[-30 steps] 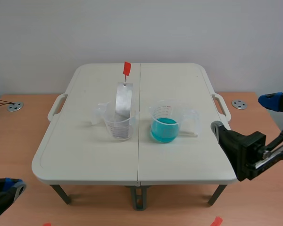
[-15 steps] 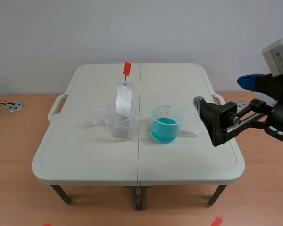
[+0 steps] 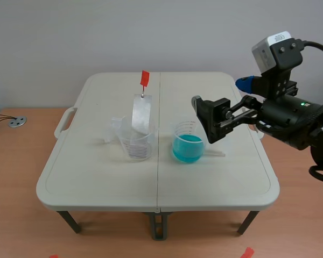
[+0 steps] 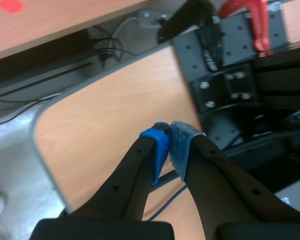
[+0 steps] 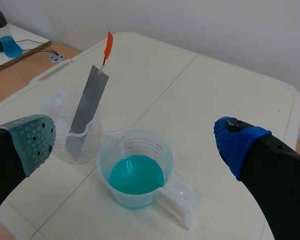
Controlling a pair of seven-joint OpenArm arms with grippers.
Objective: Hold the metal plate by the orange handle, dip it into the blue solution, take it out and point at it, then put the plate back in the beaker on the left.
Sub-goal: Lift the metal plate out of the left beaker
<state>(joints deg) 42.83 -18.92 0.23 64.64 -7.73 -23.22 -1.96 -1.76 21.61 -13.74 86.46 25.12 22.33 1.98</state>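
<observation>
Currently the right gripper (image 3: 219, 92) hangs wide open, empty, above the blue solution (image 3: 187, 146) at centre right. The metal plate (image 3: 141, 114) leans in the beaker (image 3: 135, 145) left of centre; the left gripper (image 4: 171, 145) is closed, empty.

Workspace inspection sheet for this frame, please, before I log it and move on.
Surface: white folding table standing on a wooden surface.
Job's things: metal plate with orange handle leans in the left beaker; beaker of blue solution beside it.
Clutter: small container of blue liquid, off the table.
Hands: right hand open, raised near the beaker of blue solution; left hand shut on nothing, off the table.
Cables: dark cables in the left wrist view.
Surroundings: grey wall.
</observation>
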